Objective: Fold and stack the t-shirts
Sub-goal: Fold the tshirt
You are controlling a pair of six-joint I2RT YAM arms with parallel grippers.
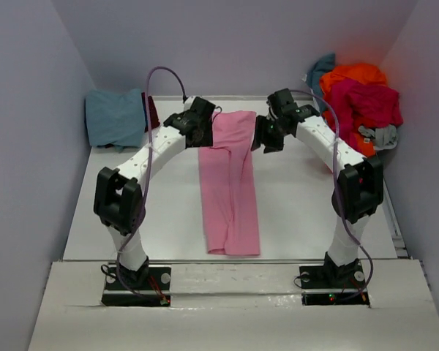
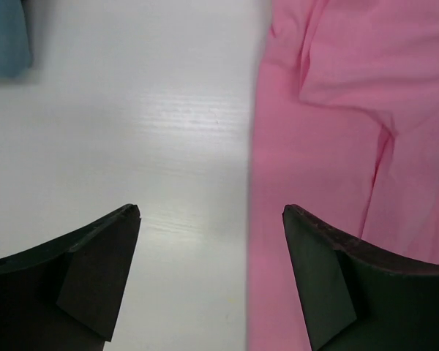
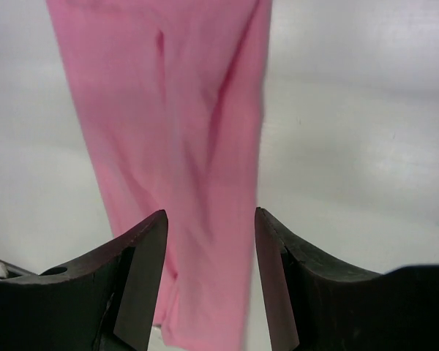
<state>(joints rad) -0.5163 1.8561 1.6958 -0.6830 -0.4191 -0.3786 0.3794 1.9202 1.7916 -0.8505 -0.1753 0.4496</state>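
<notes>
The pink t-shirt (image 1: 229,183) lies flat in the middle of the white table (image 1: 300,212), folded into one long thin strip. Its long way runs from the near edge, by the arm bases, to the far wall, almost straight. The far end sits btw the two claws & the near end stops just short of the table's near edge. Can't tell which end has the neck hole. There's a fold line down the strip, and the far part looks a bit crumpled. The L claw (image 1: 205,133) hangs at the strip's far left side. In the L wrist view its two black fingers (image 2: 95,270) are spread very wide w/ nothing in them: bare table under the left one, the pink cloth's edge under the right one. The R claw (image 1: 262,135) hangs at the strip's far right side. In the R wrist view its fingers (image 3: 143,278) are about half apart. The pink strip shows in the gap, blurry, & it doesn't look pinched. A dusty blue t-shirt (image 1: 115,117) lies folded at the far left corner, well apart from the pink one. At the far right corner is a heap of t-shirts (image 1: 358,102): orange on top, dark pink-red in front, some grey low down, a bit of teal behind.
</notes>
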